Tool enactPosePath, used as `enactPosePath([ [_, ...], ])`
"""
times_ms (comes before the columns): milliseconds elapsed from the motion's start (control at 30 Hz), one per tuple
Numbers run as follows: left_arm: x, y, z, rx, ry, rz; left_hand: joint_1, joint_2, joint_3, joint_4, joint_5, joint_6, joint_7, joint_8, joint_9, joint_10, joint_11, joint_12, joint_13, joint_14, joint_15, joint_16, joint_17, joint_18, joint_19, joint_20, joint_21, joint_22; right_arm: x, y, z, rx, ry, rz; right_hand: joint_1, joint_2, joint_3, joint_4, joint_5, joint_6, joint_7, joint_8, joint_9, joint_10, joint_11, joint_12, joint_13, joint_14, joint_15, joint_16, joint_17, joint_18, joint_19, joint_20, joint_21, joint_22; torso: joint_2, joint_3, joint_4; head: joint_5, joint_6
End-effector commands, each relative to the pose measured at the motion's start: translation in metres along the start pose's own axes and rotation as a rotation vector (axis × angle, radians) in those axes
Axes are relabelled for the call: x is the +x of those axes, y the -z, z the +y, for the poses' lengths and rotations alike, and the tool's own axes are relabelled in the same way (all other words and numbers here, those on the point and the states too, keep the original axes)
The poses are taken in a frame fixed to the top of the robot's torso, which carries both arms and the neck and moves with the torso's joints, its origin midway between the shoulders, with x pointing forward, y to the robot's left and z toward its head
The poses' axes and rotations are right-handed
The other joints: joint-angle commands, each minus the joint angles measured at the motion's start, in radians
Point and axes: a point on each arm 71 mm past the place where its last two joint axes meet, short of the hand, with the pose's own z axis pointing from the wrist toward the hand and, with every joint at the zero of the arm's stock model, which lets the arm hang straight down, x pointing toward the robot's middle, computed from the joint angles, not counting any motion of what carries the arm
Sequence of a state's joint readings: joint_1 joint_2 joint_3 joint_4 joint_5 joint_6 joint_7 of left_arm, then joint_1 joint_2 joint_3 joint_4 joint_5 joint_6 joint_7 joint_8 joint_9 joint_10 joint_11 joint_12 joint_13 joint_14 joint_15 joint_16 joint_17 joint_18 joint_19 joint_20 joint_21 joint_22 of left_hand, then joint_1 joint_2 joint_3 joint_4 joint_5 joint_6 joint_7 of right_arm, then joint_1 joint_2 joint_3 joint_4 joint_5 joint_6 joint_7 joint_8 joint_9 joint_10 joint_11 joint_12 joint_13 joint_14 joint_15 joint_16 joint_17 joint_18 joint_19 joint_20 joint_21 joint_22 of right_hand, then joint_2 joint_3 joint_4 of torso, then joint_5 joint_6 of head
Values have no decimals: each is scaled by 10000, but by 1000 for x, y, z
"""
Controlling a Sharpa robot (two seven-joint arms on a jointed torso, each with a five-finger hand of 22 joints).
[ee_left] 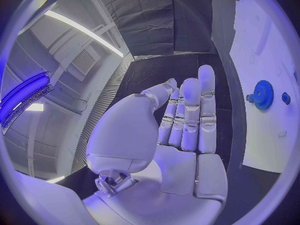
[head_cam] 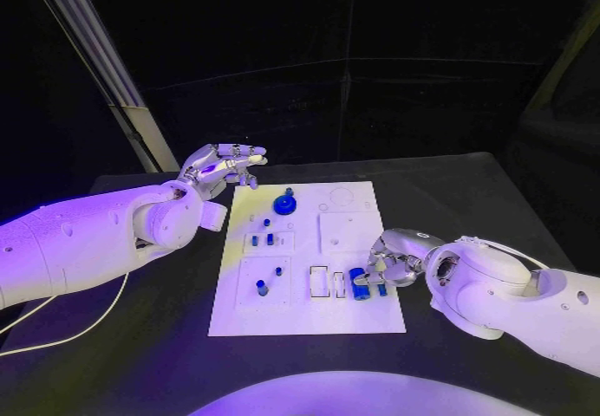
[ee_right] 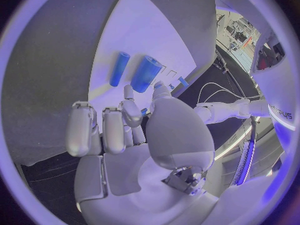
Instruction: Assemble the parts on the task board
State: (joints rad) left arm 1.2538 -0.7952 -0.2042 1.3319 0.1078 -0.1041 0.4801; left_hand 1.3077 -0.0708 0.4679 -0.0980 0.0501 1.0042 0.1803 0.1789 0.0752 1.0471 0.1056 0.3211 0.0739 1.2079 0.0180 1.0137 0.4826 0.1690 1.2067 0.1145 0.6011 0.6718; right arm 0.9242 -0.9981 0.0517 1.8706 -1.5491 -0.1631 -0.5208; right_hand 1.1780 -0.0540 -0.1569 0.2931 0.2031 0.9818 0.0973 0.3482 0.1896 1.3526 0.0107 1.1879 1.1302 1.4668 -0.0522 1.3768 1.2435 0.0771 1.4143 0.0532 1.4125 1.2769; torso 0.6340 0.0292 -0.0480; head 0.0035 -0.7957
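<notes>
1. Black table [head_cam: 475, 195] against a dark backdrop, with a slanted pale metal post [head_cam: 119, 91] behind the left side.
2. The white task board [head_cam: 350, 316] lies lengthwise in the middle of the table, between the two arms.
3. Parts on it: a blue gear [head_cam: 285, 204] near the far end, a few small blue pegs [head_cam: 262, 237] standing in the left column of recesses, and another small blue peg [head_cam: 262, 286] in the lower left block.
4. Near the board's right edge lie two blue cylinders, a fat one [head_cam: 359, 283] and a thin one [head_cam: 381, 287] just beside it. The right wrist view shows them side by side too [ee_right: 145, 74].
5. Left hand [head_cam: 223, 167] hovers off the board's far left corner, fingers [ee_left: 190, 115] stretched out straight, nothing in it.
6. Right hand [head_cam: 391, 258] sits at the board's right edge, right at the cylinders. Fingers [ee_right: 103, 130] are loosely bent; can't tell whether it's actually gripping one or only touching.
</notes>
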Motion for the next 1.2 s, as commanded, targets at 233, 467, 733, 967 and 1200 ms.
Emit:
enactPosePath([
  [233, -1, 1, -1, 30, 76, 84, 80, 25, -20, -57, 65, -41, 21, 44, -12, -65, 23, 53, -15, -46, 1, -60, -12, 138, -72, 3, -59, -15, 4, -3, 4, -19, 1034, 118, -103, 39, -91, -5, -46, 61, -68, 115, 53, 61, 13, 17, 29, 485, -51, 44, 28, -131, 74, -1, 72, 39, 13, -2, 1, 26, -17],
  [467, -2, 1, -1, 12, 77, 75, 70, 38, -57, -72, 64, -54, 27, 65, -15, -90, 30, 92, -23, -63, 8, -50, -44, 135, -75, 7, -73, -28, 9, -6, 9, -127, 1048, 233, -138, 46, -127, -2, -60, 48, -72, 150, 79, 33, 10, -25, 4, 474, -55, 26, 0, -127, 59, -4, 65, 25, 17, 2, -5, 16, -45],
  [733, -2, 2, -1, 8, 77, 70, 70, 38, -57, -72, 64, -54, 27, 65, -15, -90, 30, 92, -23, -63, 8, -50, -44, 135, -75, 7, -73, -28, 13, -8, 14, -195, 851, 287, -313, 17, -248, 8, -110, -42, -64, 217, 137, 18, 15, -38, 54, 467, -53, 34, 25, -128, 45, -6, 72, 36, 11, 4, -4, 11, -61],
  [967, -1, 1, -1, 0, 86, 91, 70, 38, -57, -72, 64, -54, 27, 65, -15, -90, 30, 92, -23, -63, 8, -50, -44, 135, -75, 7, -73, -28, 15, -10, 17, -228, 825, 378, -475, -26, -321, 10, -130, -103, -57, 263, 178, 11, 22, -48, 91, 466, -47, 45, 50, -130, 40, -1, 81, 51, 12, 6, -6, 6, -59],
  [1200, -1, 1, -1, -20, 96, 113, 70, 38, -57, -72, 64, -54, 27, 65, -15, -90, 30, 92, -23, -63, 8, -50, -44, 135, -75, 7, -73, -28, 18, -11, 21, -304, 817, 715, -606, -372, -352, 8, -108, -171, -50, 356, 255, -21, 31, -99, 128, 460, -36, 47, 73, -124, 8, 11, 75, 39, 8, 5, 3, -13, -72],
])
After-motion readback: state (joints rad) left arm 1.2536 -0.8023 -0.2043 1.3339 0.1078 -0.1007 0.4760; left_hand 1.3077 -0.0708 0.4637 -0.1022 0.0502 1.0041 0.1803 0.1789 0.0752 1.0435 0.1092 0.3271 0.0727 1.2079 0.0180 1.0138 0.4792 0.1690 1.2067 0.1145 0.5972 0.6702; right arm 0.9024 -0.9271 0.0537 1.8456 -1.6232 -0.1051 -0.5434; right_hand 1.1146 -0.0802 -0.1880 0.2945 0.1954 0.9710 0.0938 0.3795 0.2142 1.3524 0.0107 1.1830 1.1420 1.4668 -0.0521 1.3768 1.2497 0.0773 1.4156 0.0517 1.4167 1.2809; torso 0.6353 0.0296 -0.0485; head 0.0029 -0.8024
